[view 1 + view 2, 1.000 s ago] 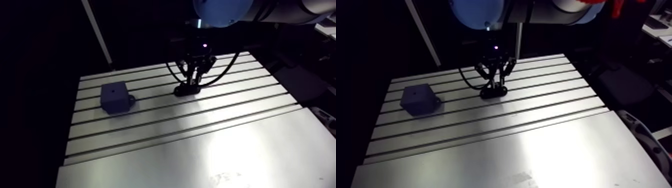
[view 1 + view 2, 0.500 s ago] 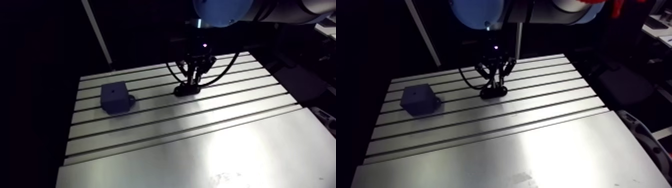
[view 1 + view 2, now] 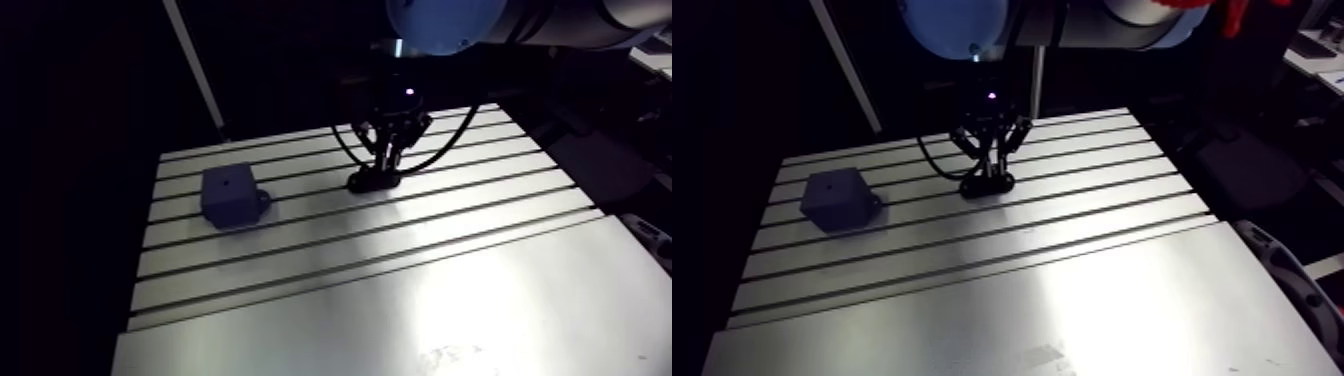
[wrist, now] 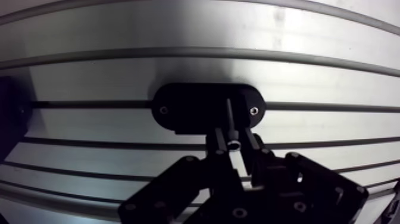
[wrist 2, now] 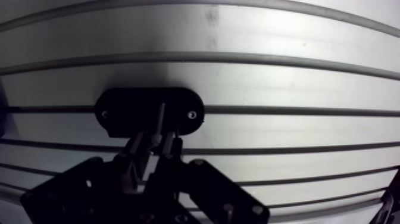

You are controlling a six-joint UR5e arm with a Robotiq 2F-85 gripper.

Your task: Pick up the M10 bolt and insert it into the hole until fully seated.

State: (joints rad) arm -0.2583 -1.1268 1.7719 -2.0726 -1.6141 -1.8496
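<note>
Basically no change from earlier: claw (image 4: 233, 149) still sits narrow, pinching the M10 bolt (image 4: 230, 119), shank standing over the black holder (image 4: 190, 107) on the bench (image 4: 333, 71). Lift-out looks not yet started. The block (image 3: 235, 203) with its hole (image 3: 228, 184) waits well apart from the holder.
</note>
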